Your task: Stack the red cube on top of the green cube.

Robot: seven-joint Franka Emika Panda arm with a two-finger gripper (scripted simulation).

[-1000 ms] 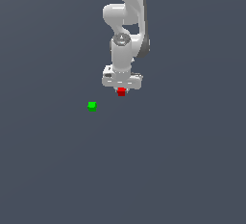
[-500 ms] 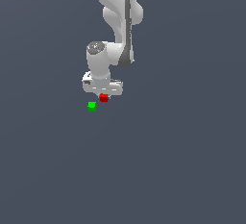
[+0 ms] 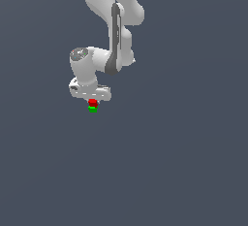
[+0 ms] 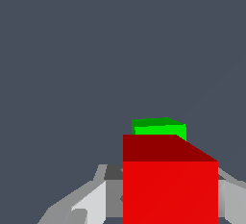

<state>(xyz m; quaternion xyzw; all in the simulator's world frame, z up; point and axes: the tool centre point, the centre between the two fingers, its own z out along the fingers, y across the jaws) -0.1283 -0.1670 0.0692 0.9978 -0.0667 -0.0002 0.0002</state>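
Observation:
The red cube (image 3: 92, 103) is held between my gripper's fingers, directly over the green cube (image 3: 92, 109) on the dark grey floor. In the exterior view the two cubes look close together, one above the other; I cannot tell whether they touch. My gripper (image 3: 92, 102) is shut on the red cube. In the wrist view the red cube (image 4: 170, 182) fills the space between the grey fingers (image 4: 91, 201), and the green cube (image 4: 159, 128) shows just beyond its top edge, mostly hidden by it.
The white arm (image 3: 114, 21) reaches down from the top of the exterior view. The dark grey floor (image 3: 184, 162) spreads all around the cubes.
My gripper has carried the red cube toward the exterior view's left, from beside the green cube to directly over it, and has come lower.

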